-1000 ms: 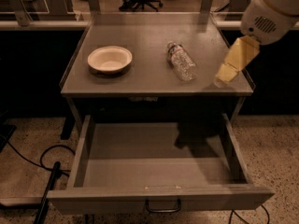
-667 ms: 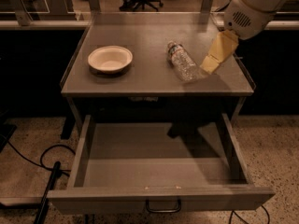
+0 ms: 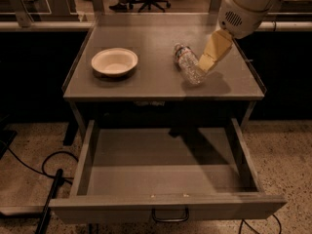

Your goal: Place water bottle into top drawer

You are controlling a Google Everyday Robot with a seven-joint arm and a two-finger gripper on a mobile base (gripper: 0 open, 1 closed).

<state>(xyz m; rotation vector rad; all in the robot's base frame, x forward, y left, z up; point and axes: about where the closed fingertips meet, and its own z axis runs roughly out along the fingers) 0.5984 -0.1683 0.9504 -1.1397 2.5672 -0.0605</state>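
Observation:
The water bottle (image 3: pixel 188 64) is clear crinkled plastic and lies on its side on the grey table top (image 3: pixel 156 38), right of centre. My gripper (image 3: pixel 206 63), with pale yellow fingers, reaches down from the upper right and its tip is still well above the table, higher than the bottle. The top drawer (image 3: pixel 165 172) is pulled fully open below the table. Its inside holds nothing, and its dark wire handle (image 3: pixel 170 215) shows at the front.
A white shallow bowl (image 3: pixel 114 62) sits on the left part of the table top. Black cables (image 3: pixel 48 172) lie on the speckled floor at the left. Office chairs and a rail stand behind the table.
My gripper has moved left and toward the bottle, from the table's right edge to high above the bottle's right side. The bottle, bowl and drawer have not moved.

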